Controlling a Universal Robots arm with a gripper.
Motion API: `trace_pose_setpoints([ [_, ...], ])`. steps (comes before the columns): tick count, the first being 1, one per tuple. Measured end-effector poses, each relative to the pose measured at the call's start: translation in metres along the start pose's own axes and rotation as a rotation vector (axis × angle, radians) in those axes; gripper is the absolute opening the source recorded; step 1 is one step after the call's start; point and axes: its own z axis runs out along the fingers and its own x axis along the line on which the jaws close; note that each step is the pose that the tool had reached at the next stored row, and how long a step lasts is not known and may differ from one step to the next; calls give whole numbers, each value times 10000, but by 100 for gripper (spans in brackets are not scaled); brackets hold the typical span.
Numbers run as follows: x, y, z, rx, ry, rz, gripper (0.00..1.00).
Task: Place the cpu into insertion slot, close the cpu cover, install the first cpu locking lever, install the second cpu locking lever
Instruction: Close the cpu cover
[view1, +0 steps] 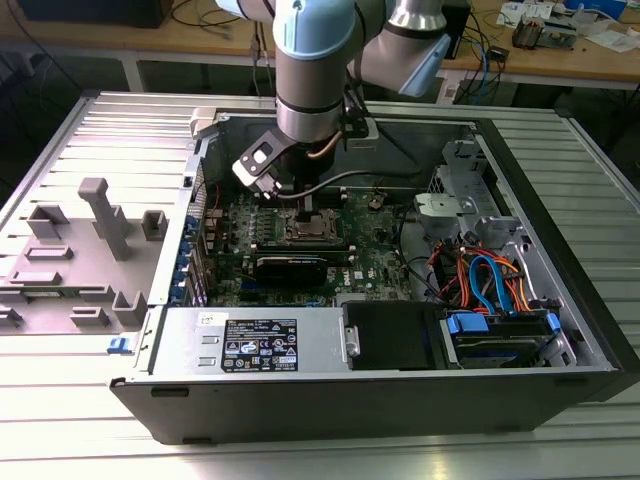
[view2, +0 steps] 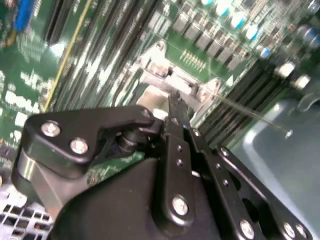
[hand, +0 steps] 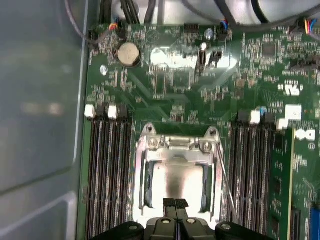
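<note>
With the cpu cover (hand: 176, 150) lying flat over the cpu (hand: 175, 179) in the insertion slot (hand: 147, 187), the gripper (hand: 175, 203), fingers together, rests at its edge, seemingly pressing it down.

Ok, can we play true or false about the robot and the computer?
1. The computer case is open and the green board shows. True.
2. The gripper hangs high above the case. False: it is down inside the case, right at the insertion slot.
3. The cpu lies in the insertion slot. True: its silver top shows there.
4. The blue and orange cables are on the exterior view's left. False: they are on the exterior view's right.
5. A round silver battery sits on the green board. True.
</note>
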Motion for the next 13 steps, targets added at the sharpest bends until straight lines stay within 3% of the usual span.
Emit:
trace_pose_setpoints([
  [3,-4,49,0,0,0,1,11],
  [13,-4,58,0,-1,0,1,11],
])
